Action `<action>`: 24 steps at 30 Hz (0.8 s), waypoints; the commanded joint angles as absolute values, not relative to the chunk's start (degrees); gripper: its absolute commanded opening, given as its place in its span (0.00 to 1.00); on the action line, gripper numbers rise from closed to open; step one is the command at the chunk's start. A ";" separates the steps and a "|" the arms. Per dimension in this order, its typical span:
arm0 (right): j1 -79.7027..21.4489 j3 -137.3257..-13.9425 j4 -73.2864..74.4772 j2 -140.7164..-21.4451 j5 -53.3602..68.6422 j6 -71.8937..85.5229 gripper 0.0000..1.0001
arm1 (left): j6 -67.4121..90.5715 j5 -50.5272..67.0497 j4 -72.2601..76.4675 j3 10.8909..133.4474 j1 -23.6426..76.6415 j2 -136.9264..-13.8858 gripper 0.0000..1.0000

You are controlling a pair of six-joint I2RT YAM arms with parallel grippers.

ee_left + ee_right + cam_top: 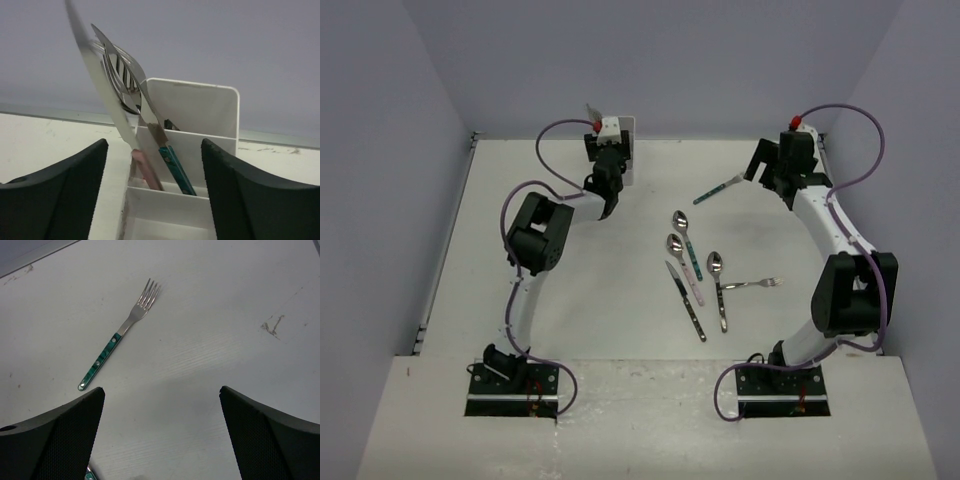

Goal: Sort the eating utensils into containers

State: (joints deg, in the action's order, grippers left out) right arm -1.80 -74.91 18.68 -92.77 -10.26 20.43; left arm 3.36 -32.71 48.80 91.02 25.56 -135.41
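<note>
The right tool (161,390) is wide open and has nothing in it. It hangs well above the tabletop (210,315), on the far right side. The teal fork (120,342) lies flat in front of it, a bit to the left of the gap between its two fingers. The fork lies on a slant. The end of its handle is close to the left finger, and its prongs point away and to the right. So it lies neither straight across the gap nor straight along it. I think the tool must go forward and a little left, and turn some, so its fingers can close on the thin handle from both sides.

The right arm is much nearer to this fork than the left arm is. The left tool (154,150) is up at the white holder (200,105), at the far edge of the tabletop. Its fingers are apart and hold nothing, and the holder shows between them. A pink knife (100,85) and a fork in the holder (172,165) stand there, leaning to one side.

Three spoons (682,222), a black knife (687,302) and a silver fork (752,284) lie in the middle, well apart from both tools and not yet sorted
</note>
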 commanded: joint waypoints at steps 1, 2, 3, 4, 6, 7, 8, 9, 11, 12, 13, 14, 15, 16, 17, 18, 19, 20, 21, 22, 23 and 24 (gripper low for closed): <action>-1.58 -76.21 18.37 -90.79 -9.93 19.07 0.99 | 2.99 -32.52 51.86 89.92 25.75 -127.10 0.81; -1.58 -75.85 18.37 -90.27 -10.02 19.16 0.99 | 2.99 -32.08 51.16 89.22 25.84 -125.35 0.88; -1.58 -74.89 18.46 -89.22 -10.11 19.60 0.99 | 2.81 -31.91 49.33 88.95 26.10 -124.38 1.00; -1.58 -74.45 18.46 -88.69 -10.37 19.95 0.99 | 2.55 -31.30 48.52 88.16 26.28 -122.19 1.00; -1.67 -73.48 18.98 -87.72 -10.55 20.74 0.99 | 1.76 -30.59 45.37 87.19 26.98 -119.81 1.00; -1.58 -72.78 19.16 -86.93 -10.81 21.70 0.99 | 1.58 -29.54 43.96 86.14 27.24 -118.66 1.00; -1.67 -72.60 20.12 -86.92 -11.25 22.23 0.99 | 1.32 -28.31 42.38 85.61 27.42 -116.13 1.00; -1.67 -72.60 20.56 -86.92 -11.51 22.85 0.99 | 1.58 -27.34 38.27 85.26 27.68 -114.89 1.00; -2.11 -73.73 21.96 -87.89 -11.86 24.69 0.99 | 2.63 -24.10 34.12 83.59 27.69 -111.02 1.00; -2.46 -74.18 22.15 -88.50 -12.39 25.39 0.99 | 4.12 -23.73 30.88 82.71 27.77 -109.70 1.00; -3.59 -75.75 22.41 -89.29 -12.83 26.71 0.99 | 5.17 -23.90 29.54 80.36 27.69 -106.82 1.00; -4.13 -76.89 23.63 -91.47 -12.83 27.41 0.99 | 6.14 -24.25 28.66 78.85 27.69 -105.40 1.00; -4.65 -78.30 24.51 -92.89 -12.48 28.47 0.99 | 7.98 -24.87 28.13 77.10 27.77 -103.90 1.00; -5.53 -81.79 25.57 -94.55 -11.70 30.04 0.99 | 8.95 -26.00 28.04 73.34 27.77 -102.58 1.00; -5.97 -83.65 27.06 -98.22 -10.99 30.67 0.99 | 9.75 -26.62 27.86 71.47 27.69 -100.13 1.00; -6.67 -88.11 28.11 -100.35 -9.77 32.07 0.99 | 11.32 -27.76 27.17 68.50 27.69 -98.98 1.00; -6.77 -90.59 29.26 -102.63 -8.80 32.69 0.99 | 12.21 -28.38 26.46 67.34 27.60 -97.14 1.00; -6.94 -93.49 32.83 -107.35 -8.18 33.65 0.99 | 14.13 -29.08 25.67 66.45 27.60 -96.42 1.00; -7.03 -99.35 34.96 -109.84 -8.09 36.19 0.99 | 15.19 -30.31 23.75 64.88 27.60 -95.55 1.00; -7.38 -101.84 36.81 -112.13 -8.61 37.34 0.99 | 15.90 -30.58 22.95 64.17 27.51 -94.15 1.00; -7.47 -104.30 39.96 -116.67 -8.96 39.44 0.99 | 16.95 -30.76 22.42 63.29 27.51 -93.43 1.00; -7.47 -108.94 41.21 -118.81 -9.05 40.33 0.99 | 17.22 -31.37 22.24 61.89 27.42 -92.12 1.00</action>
State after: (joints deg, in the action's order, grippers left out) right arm -7.44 -101.03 32.51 -113.10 -9.17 33.87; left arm 12.71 -28.38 25.63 64.49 27.77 -96.25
